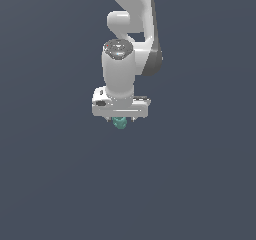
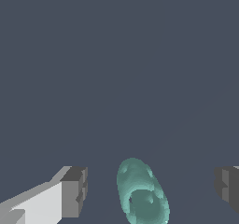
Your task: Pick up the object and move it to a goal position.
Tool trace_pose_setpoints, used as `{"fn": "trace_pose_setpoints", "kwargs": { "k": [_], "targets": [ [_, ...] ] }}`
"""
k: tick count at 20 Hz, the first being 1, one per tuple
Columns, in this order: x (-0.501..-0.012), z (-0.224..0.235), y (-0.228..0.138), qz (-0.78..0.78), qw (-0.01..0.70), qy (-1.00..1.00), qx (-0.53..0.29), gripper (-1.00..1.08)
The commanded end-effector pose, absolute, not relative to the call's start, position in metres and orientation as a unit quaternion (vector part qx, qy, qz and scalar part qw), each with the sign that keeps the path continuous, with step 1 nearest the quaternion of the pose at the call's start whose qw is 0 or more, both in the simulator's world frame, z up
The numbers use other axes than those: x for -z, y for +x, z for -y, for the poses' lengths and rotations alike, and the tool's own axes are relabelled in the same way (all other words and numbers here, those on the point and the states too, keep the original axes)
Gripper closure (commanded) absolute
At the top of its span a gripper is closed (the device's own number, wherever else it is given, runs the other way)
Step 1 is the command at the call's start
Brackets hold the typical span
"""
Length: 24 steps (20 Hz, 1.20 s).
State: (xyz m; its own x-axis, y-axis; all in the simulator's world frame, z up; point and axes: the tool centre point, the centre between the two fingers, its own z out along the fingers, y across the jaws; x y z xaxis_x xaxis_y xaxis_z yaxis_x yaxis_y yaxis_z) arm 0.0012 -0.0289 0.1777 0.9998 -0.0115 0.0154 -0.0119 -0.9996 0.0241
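**Teal lump waits between spread fingers**

Flat slate-blue ground fills both views, with no seam, mark or visible goal on it. Near the middle of the exterior view the white arm points straight down, and the gripper hangs right over the object, which peeks out just below the hand.

From the wrist view, the object lies between the two grey fingertips, each standing apart from it with ground showing on both sides. So the jaws are wide and hold nothing.

It is a small teal-green, glossy, elongated blob with a rounded end and dimpled hollows, much smaller than the hand. I judge it light and probably rigid, though the smooth curved skin may slip under flat pads. The best hold looks to be across its narrow waist, pads meeting the long sides squarely rather than the tapered ends.
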Motion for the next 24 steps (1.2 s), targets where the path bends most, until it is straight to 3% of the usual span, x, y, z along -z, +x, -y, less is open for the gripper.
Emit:
{"fn": "trace_pose_setpoints", "kwargs": {
  "k": [1,10,24],
  "targets": [
    [-0.178,0.029,0.001,0.006,0.012,1.0,-0.008,-0.92],
    [-0.185,0.065,0.001,0.044,0.009,0.999,-0.015,-0.92],
    [-0.174,0.062,-0.01,-0.009,0.009,1.0,-0.012,-0.92]
  ]
}}
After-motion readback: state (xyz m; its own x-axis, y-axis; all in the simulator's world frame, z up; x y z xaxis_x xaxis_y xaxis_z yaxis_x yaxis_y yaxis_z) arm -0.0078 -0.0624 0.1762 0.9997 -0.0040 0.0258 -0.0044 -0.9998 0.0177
